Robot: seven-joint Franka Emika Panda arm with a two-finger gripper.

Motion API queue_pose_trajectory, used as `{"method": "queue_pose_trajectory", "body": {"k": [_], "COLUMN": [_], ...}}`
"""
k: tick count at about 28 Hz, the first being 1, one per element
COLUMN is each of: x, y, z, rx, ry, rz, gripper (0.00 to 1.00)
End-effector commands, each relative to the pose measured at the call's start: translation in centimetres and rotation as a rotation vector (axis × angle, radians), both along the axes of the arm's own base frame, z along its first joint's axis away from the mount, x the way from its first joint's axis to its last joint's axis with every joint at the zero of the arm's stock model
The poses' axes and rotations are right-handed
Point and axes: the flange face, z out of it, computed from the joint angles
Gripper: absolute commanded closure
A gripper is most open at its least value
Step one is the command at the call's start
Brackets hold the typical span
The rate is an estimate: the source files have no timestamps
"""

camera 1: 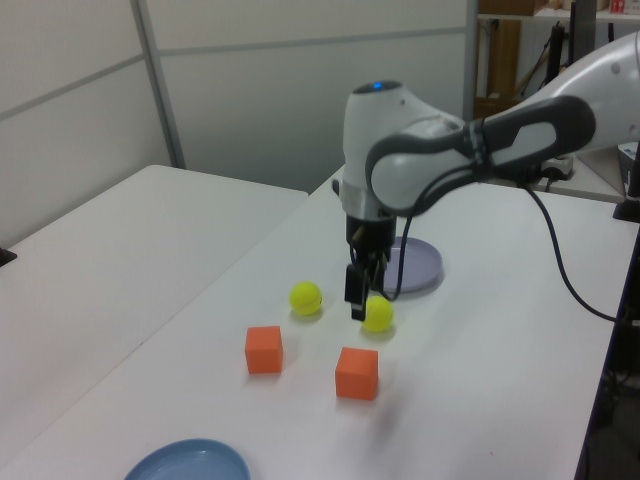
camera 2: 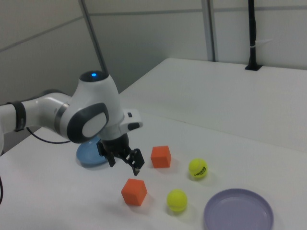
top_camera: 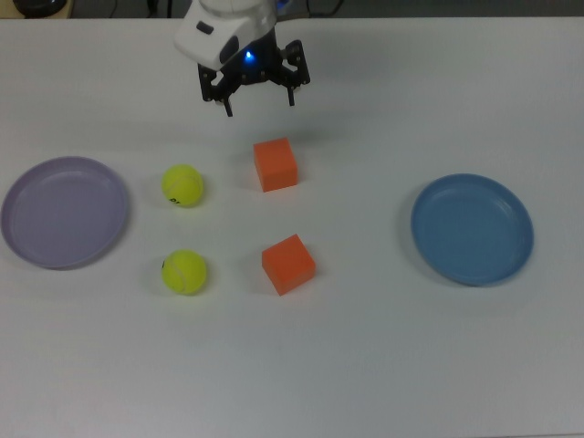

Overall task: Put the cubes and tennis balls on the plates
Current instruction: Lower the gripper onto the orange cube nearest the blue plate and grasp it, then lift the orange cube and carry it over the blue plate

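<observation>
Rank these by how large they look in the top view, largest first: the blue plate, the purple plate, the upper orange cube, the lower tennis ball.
1. Purple plate and blue plate: they look alike, so no ranking between them.
2. Upper orange cube.
3. Lower tennis ball, only slightly smaller than the cube.

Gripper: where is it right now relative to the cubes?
In the top view the gripper hangs open above the table, just behind the upper orange cube, touching nothing; the purple plate lies far to the top view's left.
</observation>
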Motion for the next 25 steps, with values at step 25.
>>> {"method": "queue_pose_trajectory", "body": {"k": [25], "x": [0.8], "y": [3.8], "z": [-11.8], "rx": [-0.032], "ry": [0.067], "rz": [0.117], "gripper": [0.00]}}
